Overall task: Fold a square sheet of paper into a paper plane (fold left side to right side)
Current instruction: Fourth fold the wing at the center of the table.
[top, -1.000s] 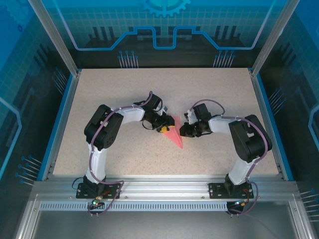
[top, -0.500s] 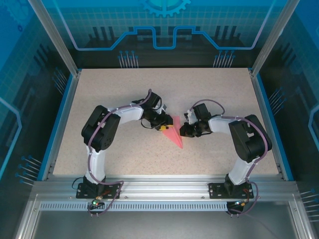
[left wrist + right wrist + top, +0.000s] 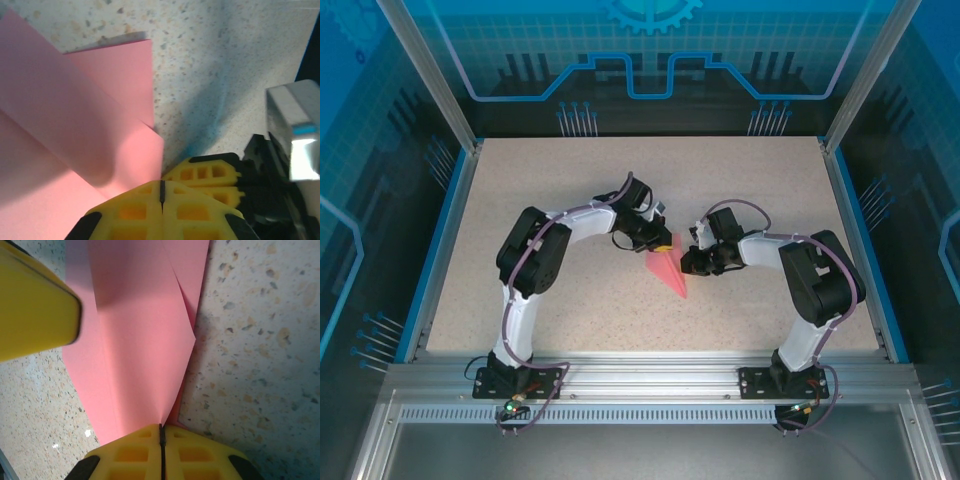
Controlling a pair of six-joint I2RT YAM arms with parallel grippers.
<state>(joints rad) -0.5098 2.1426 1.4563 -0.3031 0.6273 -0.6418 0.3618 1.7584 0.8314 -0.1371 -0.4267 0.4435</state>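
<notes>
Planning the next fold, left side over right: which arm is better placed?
Left, probably. The left claw is shut at the wide far end of the paper, reaching in from the left; the right claw seems to pinch the right edge, anchoring it.

No word, number, brand or label can be read on anything, and the one sign is a wordless blue gear emblem (image 3: 652, 12) with angular line graphics below it, on the back panel (image 3: 520, 50) at the top centre of the overhead view.
</notes>
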